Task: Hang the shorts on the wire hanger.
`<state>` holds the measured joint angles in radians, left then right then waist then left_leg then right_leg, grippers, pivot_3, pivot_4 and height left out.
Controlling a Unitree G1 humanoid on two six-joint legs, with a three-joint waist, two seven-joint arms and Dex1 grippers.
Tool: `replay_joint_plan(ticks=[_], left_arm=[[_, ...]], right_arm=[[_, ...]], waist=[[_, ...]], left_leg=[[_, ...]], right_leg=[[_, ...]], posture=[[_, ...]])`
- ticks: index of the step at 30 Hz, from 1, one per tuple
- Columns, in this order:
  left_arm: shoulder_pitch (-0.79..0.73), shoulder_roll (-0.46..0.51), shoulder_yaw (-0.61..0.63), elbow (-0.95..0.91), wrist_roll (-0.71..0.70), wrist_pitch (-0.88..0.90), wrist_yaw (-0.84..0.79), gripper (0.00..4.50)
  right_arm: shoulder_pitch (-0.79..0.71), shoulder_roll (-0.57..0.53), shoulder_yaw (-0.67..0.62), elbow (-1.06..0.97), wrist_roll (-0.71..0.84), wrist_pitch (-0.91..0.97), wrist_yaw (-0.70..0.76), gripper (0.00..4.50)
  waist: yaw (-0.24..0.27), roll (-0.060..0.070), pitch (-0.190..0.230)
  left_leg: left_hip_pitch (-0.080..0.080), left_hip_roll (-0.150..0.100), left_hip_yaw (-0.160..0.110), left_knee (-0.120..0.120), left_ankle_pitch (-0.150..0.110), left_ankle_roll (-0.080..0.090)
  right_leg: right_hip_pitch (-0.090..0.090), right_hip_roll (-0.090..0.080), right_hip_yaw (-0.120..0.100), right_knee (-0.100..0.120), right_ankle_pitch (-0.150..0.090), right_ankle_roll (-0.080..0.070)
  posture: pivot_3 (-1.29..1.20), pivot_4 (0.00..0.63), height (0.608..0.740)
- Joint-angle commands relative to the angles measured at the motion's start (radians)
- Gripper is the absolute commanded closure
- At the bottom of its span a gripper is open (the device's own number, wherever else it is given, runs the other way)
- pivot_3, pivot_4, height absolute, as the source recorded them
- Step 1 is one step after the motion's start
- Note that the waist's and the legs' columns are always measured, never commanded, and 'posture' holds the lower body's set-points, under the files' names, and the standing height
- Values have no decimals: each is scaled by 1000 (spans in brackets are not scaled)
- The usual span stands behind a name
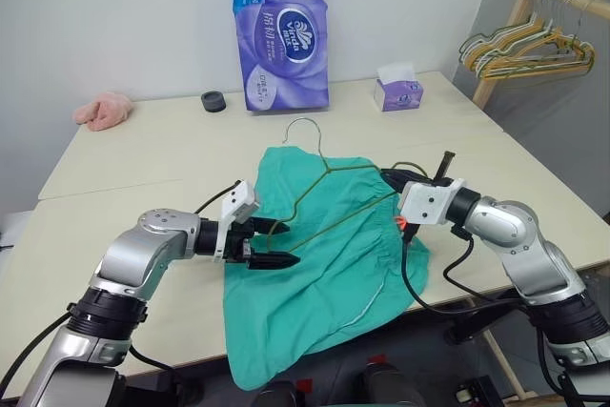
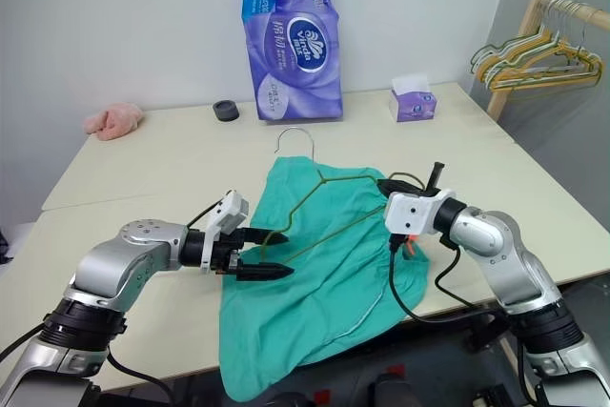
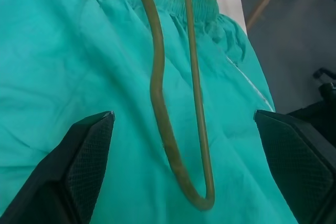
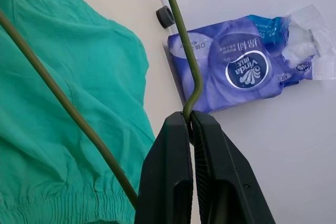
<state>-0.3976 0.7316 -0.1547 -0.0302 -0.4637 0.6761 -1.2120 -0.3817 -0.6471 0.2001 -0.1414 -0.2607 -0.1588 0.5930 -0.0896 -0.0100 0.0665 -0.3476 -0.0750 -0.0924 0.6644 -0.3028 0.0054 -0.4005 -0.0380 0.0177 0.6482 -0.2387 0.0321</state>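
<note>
On the cream table (image 1: 133, 154), left jaws gape over shorts (image 1: 324, 274); right jaws pinch the wire hanger (image 1: 329, 171).

Shorts (image 1: 324, 274): on the desk's (image 1: 143, 164) near edge, one part hanging over it.
Wire hanger (image 1: 329, 193): on top of the shorts, hook toward the far wall.
Left tool (image 1: 272, 245): at the hanger's left corner, fingers either side of the wire.
Right tool (image 4: 190, 129): pinching the hanger's right end.
Tissue pack (image 1: 281, 30): at the desk's back, against the wall.
Tissue box (image 1: 397, 92): right of the pack.
Small ring (image 1: 213, 101): left of the pack.
Cloth (image 1: 103, 110): far left.
Hanger rack (image 1: 534, 45): beyond the desk's right end.
</note>
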Motion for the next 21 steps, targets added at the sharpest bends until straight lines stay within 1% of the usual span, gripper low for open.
replay_joint_plan(ticks=[1,11,13,20,21], left_arm=[[8,-5,-10,-37,1,-7,-5,854],[15,-28,10,-25,-5,-9,13,4006],[16,-31,12,-23,-7,-9,15,4466],[11,-36,13,-21,-10,-8,24,4466],[7,-39,14,-20,-9,-8,27,4489]], right_arm=[[-30,15,-36,-56,31,22,3,4500],[-26,26,-45,-70,38,40,12,4500],[-24,23,-42,-72,27,31,11,4500],[0,-33,-18,-73,-30,-66,27,4500],[6,-41,-18,-73,-32,-80,28,4231]], waist=[[0,0,0],[0,0,0],[-1,0,0],[0,0,0],[0,0,0]], left_leg=[[0,0,0,0,0,0],[0,0,0,0,0,0],[0,0,0,0,0,0],[0,0,0,0,0,0],[0,0,0,0,0,0]], right_leg=[[0,0,0,0,0,0],[0,0,0,0,0,0],[0,0,0,0,0,0],[-1,0,0,1,0,0],[-1,0,0,1,0,0]], posture=[[-179,37,740],[-180,35,740],[-180,33,740],[-186,35,740],[-186,35,740]])
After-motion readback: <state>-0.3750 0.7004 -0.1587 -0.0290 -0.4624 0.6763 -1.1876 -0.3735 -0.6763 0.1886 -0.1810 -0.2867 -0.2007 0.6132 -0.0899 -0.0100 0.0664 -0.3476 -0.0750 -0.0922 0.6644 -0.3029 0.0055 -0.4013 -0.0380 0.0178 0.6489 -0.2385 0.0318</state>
